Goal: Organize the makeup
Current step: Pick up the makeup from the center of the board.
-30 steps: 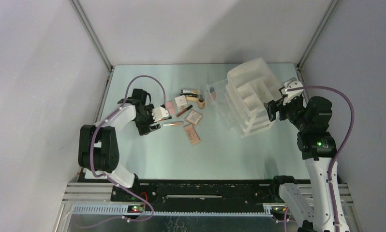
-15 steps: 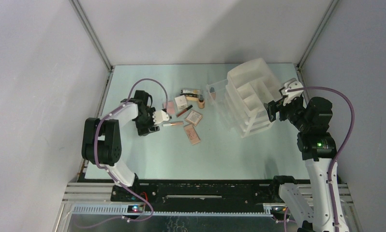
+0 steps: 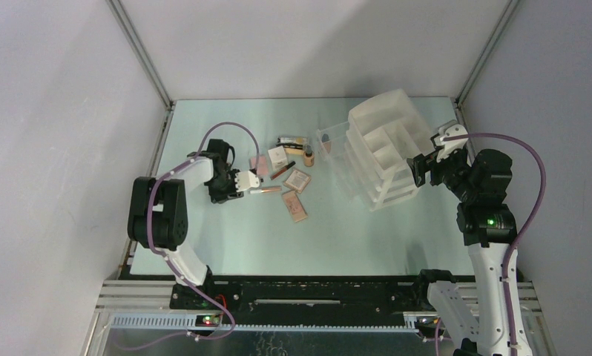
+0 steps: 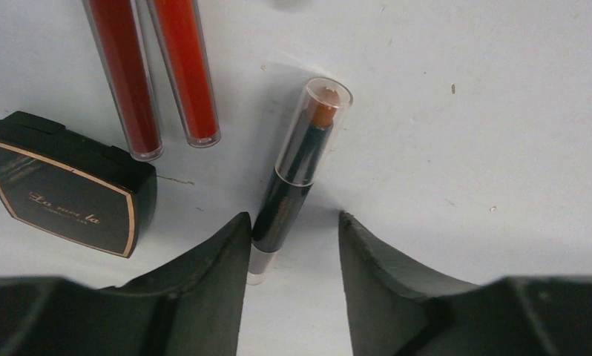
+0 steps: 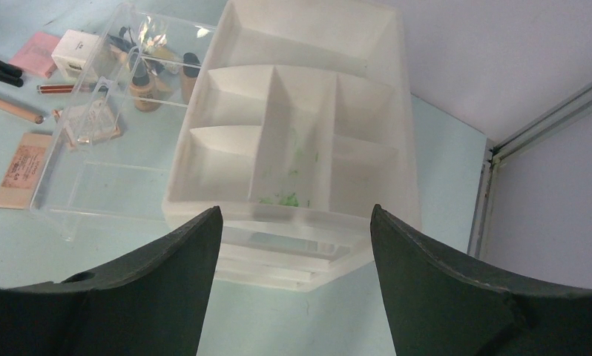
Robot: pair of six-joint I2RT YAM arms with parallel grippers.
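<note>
The makeup lies in a loose cluster left of centre: a white box, beige bottles, flat palettes and a pink one. My left gripper is low on the table at the cluster's left edge. In the left wrist view a black stick with a clear cap lies between the jaws of the left gripper. The left finger touches it and the right finger stands apart. A black compact and two red tubes lie beside it. My right gripper hangs open beside the organizer, holding nothing.
The white drawer organizer stands at the back right, with a clear drawer pulled out toward the makeup. Side walls with metal rails bound the table on the left and right.
My left gripper has slid a little toward the stick and its jaws have narrowed around it. The right arm has stayed still.
</note>
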